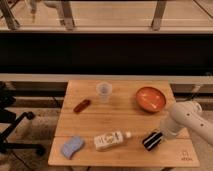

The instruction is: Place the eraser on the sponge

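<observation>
At the table's [125, 112] front right, your gripper [161, 134] is down against the eraser [152, 140]; you cannot tell whether it grips or stands loose. Your white arm [190, 120] reaches in low from the right. The sponge [73, 146] lies front left, well apart. The lying bottle's [111, 140] label is unreadable.

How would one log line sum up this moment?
tool: at eraser, front right | eraser: at gripper, gripped or not unclear | sponge: front left, nothing on it
</observation>
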Controlling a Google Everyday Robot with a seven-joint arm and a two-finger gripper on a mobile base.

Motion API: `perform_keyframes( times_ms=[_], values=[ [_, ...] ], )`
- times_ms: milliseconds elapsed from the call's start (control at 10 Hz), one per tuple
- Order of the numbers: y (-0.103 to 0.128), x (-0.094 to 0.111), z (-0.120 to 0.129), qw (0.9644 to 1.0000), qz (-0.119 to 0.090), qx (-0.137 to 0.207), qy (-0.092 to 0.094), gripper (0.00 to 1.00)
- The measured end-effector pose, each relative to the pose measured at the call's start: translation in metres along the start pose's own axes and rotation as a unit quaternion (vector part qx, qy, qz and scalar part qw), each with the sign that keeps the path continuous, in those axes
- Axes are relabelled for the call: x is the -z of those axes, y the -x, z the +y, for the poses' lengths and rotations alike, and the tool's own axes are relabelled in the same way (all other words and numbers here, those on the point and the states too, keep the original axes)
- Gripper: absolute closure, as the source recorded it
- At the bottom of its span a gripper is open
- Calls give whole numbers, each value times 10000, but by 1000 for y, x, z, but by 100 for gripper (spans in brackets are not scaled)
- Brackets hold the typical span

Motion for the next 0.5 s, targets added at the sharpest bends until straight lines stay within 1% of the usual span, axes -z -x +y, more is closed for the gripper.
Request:
perform_keyframes(
  times_ms=[100, 200, 300, 500],
  values=[
    [3, 6, -5, 10000, 10, 11, -34, 96],
    [6, 13, -8, 10000, 2, 28, -25, 99],
    [6, 19, -9, 10000, 3, 11, -26, 100],
    [6, 18, -16, 10000, -8, 18, -24, 100]
  ],
)
